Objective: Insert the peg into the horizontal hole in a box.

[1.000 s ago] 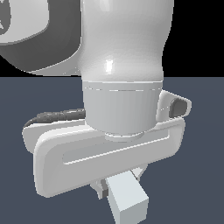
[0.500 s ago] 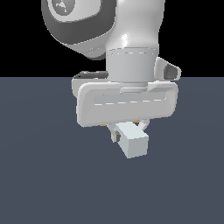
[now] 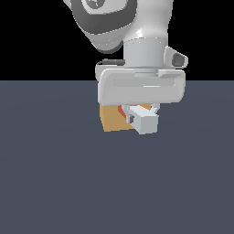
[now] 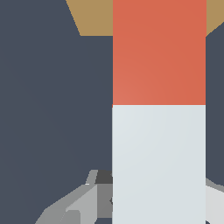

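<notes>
**A:** What is the exterior view giving you?

**Me:** My end effector [image 3: 142, 118] is hanging low over the dark desk [image 3: 55, 183], clamped on the peg [image 3: 145, 122]. The pale end of the peg is pointing toward the camera, and a sliver of its red end is showing behind my fingers. The box [image 3: 112, 119] is sitting just behind the peg, mostly hidden by my wrist housing; only its lower corner toward the exterior view's left is peeking out. The desk is lying open on every side of the box.

**A:** And the hole?

**Me:** I am not seeing it here; my own body is standing in the way.

**A:** What is the wrist view adding?

**Me:** The peg [image 4: 158, 109] is filling the frame lengthwise, grey-white half nearest my fingers [image 4: 83, 203], red-orange half beyond. The red tip is running past the frame edge in front of the tan box [image 4: 94, 17], so I cannot tell whether it is touching the box or has entered anything. The box's edges are showing on both sides of the peg. The hole is hidden in this view too.
</notes>
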You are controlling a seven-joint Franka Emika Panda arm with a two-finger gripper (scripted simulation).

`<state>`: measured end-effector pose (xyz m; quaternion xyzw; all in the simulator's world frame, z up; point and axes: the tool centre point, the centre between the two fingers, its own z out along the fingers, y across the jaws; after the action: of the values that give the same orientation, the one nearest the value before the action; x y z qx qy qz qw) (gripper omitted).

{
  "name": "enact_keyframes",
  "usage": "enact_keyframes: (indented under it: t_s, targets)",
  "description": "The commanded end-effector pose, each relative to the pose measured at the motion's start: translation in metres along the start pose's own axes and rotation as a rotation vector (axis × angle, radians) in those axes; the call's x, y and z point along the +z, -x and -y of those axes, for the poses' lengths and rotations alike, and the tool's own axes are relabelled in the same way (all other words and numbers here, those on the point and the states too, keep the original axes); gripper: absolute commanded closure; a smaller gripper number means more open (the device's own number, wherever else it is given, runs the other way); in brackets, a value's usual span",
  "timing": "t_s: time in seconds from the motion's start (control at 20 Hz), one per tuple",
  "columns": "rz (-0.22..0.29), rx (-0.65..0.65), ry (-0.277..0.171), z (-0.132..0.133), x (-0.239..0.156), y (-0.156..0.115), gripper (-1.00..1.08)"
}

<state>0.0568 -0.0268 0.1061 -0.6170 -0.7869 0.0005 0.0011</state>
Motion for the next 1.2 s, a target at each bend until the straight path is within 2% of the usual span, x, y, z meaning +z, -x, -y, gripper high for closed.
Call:
enact_keyframes:
  t_s: [0.0, 0.85, 1.15]
  targets:
    - [0.001, 0.01, 0.002, -0.006, -0.005, -0.005, 1.08]
    - [0.0, 0.014, 0.001, -0.01, -0.007, -0.008, 1.08]
    - [0.0, 0.013, 0.002, -0.009, -0.007, -0.03, 1.08]
